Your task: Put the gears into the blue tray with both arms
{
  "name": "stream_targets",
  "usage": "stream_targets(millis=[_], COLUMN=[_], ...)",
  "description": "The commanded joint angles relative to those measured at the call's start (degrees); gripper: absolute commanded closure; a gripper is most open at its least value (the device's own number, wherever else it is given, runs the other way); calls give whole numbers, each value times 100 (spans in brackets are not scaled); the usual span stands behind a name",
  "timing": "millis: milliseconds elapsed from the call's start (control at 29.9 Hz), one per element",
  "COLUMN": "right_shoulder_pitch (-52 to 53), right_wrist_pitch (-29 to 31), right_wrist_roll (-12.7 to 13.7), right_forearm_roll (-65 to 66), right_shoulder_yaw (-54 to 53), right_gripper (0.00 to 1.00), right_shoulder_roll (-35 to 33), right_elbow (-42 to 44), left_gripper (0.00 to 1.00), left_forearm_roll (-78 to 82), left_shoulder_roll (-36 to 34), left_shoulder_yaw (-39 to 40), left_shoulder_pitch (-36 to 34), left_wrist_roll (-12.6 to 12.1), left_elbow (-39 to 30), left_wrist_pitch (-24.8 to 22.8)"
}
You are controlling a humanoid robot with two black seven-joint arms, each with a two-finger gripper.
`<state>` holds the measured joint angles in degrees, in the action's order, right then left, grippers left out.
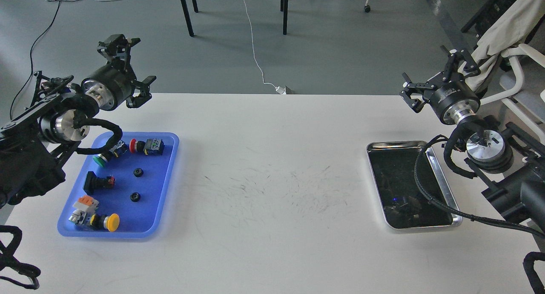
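Both gears sit in the blue tray [164,183] at table left: one gear [137,172] mid-tray, 2nd gear [135,196] just below it, apart from each other. Same tray holds push-button switches: green-capped switch [103,157] and red-capped switch [147,146] along the far edge, a black switch [97,181] at left-centre, yellow-capped switch [104,221] w/ an orange-and-white block [84,204] in the near left corner. Left gripper [130,68] hangs above the table's far left edge, beyond the tray, fingers spread wide, nothing between them. Right gripper [434,75] is up at the far right edge, fingers also spread, holding nothing. Silver metal tray [455,219] lies on the right side of the white table [272,158], dark inside; right arm's black cable [425,192] crosses over its right part. Centre of the tabletop shows scuff marks. Both grippers well apart from the gears.
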<state>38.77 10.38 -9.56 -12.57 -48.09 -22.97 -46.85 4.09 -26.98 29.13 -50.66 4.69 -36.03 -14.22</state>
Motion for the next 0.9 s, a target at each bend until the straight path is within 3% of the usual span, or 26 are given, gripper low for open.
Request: stream_targets(millis=[0, 869], right_shoulder_pitch=[-62, -176], right_wrist_pitch=[8, -54], right_wrist_roll=[-10, -72], right_forearm_roll=[0, 0], right_shoulder_yaw=[-16, -342], right_gripper=[1, 1], right_shoulder_roll=[-32, 3], right_elbow=[-18, -184], left_gripper=[1, 1], left_forearm_roll=[4, -119], left_shoulder_roll=[35, -27], left_shoulder_yaw=[-4, 242], left_shoulder_pitch=[38, 30], left_wrist_roll=[6, -30], left_elbow=[-18, 52], left_wrist_pitch=[42, 191])
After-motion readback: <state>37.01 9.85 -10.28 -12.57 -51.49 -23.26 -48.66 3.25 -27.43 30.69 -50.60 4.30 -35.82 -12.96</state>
